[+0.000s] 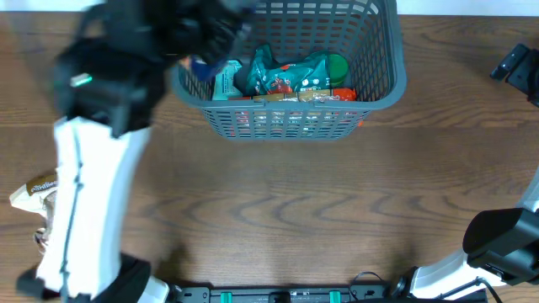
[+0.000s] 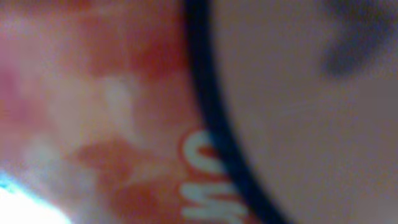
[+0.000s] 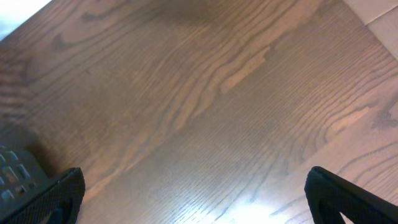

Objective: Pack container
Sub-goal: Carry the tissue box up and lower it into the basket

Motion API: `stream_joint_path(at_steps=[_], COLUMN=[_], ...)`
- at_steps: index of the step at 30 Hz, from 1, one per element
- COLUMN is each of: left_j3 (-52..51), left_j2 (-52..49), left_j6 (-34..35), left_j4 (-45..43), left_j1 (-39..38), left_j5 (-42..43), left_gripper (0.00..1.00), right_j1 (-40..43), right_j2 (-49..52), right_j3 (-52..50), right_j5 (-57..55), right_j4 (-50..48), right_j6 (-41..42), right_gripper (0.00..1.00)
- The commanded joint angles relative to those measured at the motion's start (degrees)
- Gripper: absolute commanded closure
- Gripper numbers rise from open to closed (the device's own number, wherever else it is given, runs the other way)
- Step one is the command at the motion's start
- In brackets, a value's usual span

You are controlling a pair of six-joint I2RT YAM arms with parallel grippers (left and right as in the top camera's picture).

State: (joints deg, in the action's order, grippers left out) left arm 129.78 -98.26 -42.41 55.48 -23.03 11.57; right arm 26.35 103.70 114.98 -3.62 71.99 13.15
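Closest to any lens is a sheet of printed packaging (image 2: pixel 124 124), which fills the left wrist view out of focus: we read orange-red print, part of some white lettering, a dark curved band and a pale area to its right. From overhead, the left claw (image 1: pixel 212 40) appears as a blurred black mass over the left end of the container (image 1: pixel 290 124); neither view lets us tell how far it is spread or whether it holds anything.

The left arm (image 1: pixel 88 202), white below and black above, stands high toward the overhead camera and covers much of the left side of the counter (image 1: pixel 295 210).

We locate the container at the far middle of the counter, dark grey, with slotted sides and a thick rim. Inside it lie several grocery items: teal-green packets (image 1: pixel 286 74), a green-capped item (image 1: pixel 337 66) at the right, orange and red packs (image 1: pixel 307 95) along the near wall and a blue item (image 1: pixel 200 67) at the left end.

At the far left, a crumpled pale packet (image 1: pixel 32 189) lies on the counter, partly behind the left arm and well apart from the container.

The right claw (image 3: pixel 194 177) hangs over bare counter with its fingers (image 3: pixel 59 196) spread wide, one in each lower corner of the right wrist view, and nothing between them.
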Motion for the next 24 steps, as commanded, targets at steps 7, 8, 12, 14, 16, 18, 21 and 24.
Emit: stream_joint_path(at_steps=[7, 8, 12, 14, 16, 18, 21, 24], left_j3=[-1.18, -1.18, -1.18, -1.18, -1.18, -1.18, -1.2, -1.2], left_j2=[-14.64, -15.56, -19.76, -21.97, -23.91, -25.44, -26.93, -27.5], left_j6=[-28.55, -28.55, -28.52, -28.5, -28.5, -28.44, -26.82, -25.86], left_j4=[-7.17, -8.07, -9.31, -9.09, -8.37, -7.82, -7.85, -7.82], left_j1=[-2.84, -2.51, -0.66, 0.31, 0.92, 1.38, 1.95, 2.43], left_j5=[-2.08, -2.23, -2.21, -2.21, -2.21, -2.23, -2.21, -2.19], left_gripper=[0.94, 0.94, 0.94, 0.94, 0.94, 0.94, 0.93, 0.65], right_j1=[0.2, 0.2, 0.2, 0.2, 0.2, 0.2, 0.2, 0.2], right_j2=[0.35, 0.35, 0.35, 0.35, 0.35, 0.35, 0.35, 0.35], right_j3=[-0.39, -0.39, -0.39, -0.39, -0.39, -0.39, -0.39, -0.39], right_j5=[0.94, 0.94, 0.92, 0.92, 0.94, 0.94, 0.94, 0.94], right_j4=[0.7, 0.79, 1.4, 1.7, 1.79, 1.77, 1.77, 1.79], right_j6=[-0.61, -0.61, -0.61, -0.61, -0.61, -0.61, -0.61, -0.61], right_gripper=[0.01, 0.01, 0.01, 0.01, 0.01, 0.01, 0.01, 0.01])
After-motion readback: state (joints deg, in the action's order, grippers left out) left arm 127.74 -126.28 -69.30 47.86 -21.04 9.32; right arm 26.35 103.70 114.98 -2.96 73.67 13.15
